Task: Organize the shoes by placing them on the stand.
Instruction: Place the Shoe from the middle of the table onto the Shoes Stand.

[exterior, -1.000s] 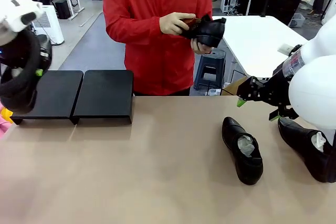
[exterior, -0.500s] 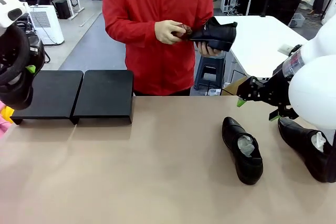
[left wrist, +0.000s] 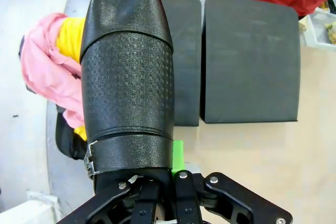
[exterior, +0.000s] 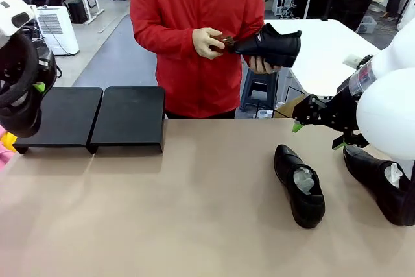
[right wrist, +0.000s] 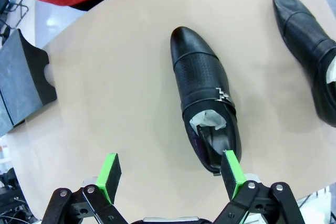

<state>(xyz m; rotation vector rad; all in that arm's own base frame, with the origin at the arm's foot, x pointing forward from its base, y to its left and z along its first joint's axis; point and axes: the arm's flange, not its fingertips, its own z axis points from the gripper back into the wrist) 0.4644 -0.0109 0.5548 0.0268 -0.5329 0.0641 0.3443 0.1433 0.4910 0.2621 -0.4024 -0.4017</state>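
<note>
Left gripper [left wrist: 157, 167] clamped on shoe [left wrist: 128, 66] heel, toe toward stand [left wrist: 249, 56] at 12 o'clock for placing. Right gripper [right wrist: 170, 174] apart above 2 shoes [right wrist: 202, 85], ready.

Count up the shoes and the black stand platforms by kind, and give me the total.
Shoes: 4 (gripped shoe, hand-held shoe, middle table shoe, right table shoe)
Stand platforms: 2 (left platform, right platform)
Total: 6

3 views: 1 fixed front, 2 wrist-mounted
The stand [left wrist: 252, 61], close beyond the left jaws, is shared with the front view.
</note>
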